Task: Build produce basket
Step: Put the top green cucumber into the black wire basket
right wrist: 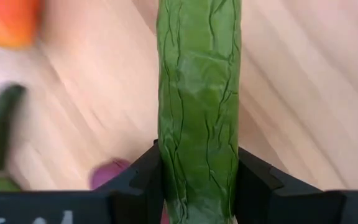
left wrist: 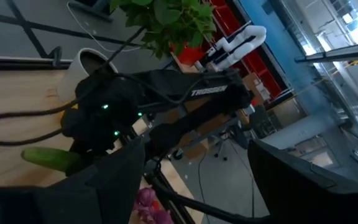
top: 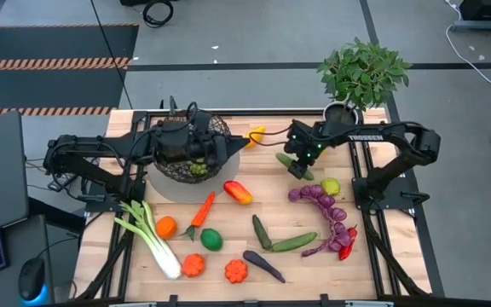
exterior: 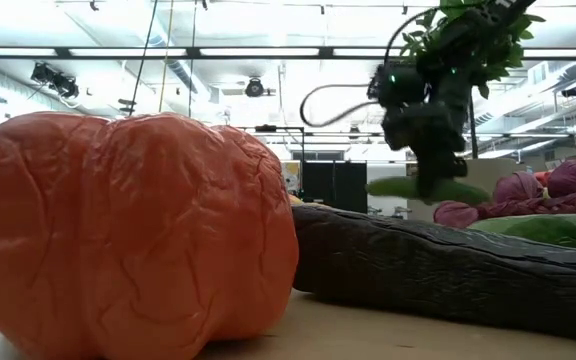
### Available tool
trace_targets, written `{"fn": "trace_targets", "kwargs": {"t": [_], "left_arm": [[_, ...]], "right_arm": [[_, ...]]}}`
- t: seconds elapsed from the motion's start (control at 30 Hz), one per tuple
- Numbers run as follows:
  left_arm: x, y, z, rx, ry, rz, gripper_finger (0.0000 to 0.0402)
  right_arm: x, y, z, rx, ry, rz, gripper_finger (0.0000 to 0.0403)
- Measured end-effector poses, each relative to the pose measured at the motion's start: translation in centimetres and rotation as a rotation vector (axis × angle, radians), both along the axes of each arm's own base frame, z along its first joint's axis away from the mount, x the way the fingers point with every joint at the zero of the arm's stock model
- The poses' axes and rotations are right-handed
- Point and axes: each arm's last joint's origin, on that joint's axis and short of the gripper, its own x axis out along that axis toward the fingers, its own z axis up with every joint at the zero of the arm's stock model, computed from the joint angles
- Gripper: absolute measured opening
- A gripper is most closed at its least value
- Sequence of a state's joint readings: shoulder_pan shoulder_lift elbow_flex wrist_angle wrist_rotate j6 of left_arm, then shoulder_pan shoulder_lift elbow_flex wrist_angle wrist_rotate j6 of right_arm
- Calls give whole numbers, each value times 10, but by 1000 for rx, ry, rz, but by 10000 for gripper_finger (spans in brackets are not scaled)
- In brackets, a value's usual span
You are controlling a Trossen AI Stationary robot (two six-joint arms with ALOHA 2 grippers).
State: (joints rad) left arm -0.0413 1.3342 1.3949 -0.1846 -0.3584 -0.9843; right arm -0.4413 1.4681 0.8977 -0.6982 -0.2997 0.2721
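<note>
the right gripper (top: pixel 299 162) has its two dark fingers (right wrist: pixel 135 180) closed about partway on a wrinkled green cucumber (right wrist: pixel 199 106), pressing it from both sides near one end. in the right wrist view the cucumber's long axis runs straight out ahead between the fingers. from above it lies slanted over the light wooden table (top: pixel 382 256), one end toward the round dark wire-mesh basket (top: pixel 190 145), the other toward the purple onions (top: pixel 324 205). in the low view the cucumber hangs roughly level, clear of the tabletop, under the gripper. the left gripper (top: pixel 196 147) sits over the basket; i cannot tell how far its jaws are open. the basket stands at the table's back left, with pale green grapes (top: pixel 199 169) inside.
</note>
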Motion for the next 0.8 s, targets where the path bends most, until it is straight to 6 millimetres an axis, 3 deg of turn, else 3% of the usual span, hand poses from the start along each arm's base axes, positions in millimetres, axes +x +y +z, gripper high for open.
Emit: {"fn": "trace_targets", "kwargs": {"t": [0.17,0.43,0.8], "left_arm": [[-5,2,4,9,-12,6,293],[-49,-4,35,150,-86,-45,293],[-71,-3,31,141,23,-19,293]], "right_arm": [[14,4,19,1,-87,-17,146],[32,16,44,1,-168,-7,146],[58,26,69,14,-407,-74,147]]}}
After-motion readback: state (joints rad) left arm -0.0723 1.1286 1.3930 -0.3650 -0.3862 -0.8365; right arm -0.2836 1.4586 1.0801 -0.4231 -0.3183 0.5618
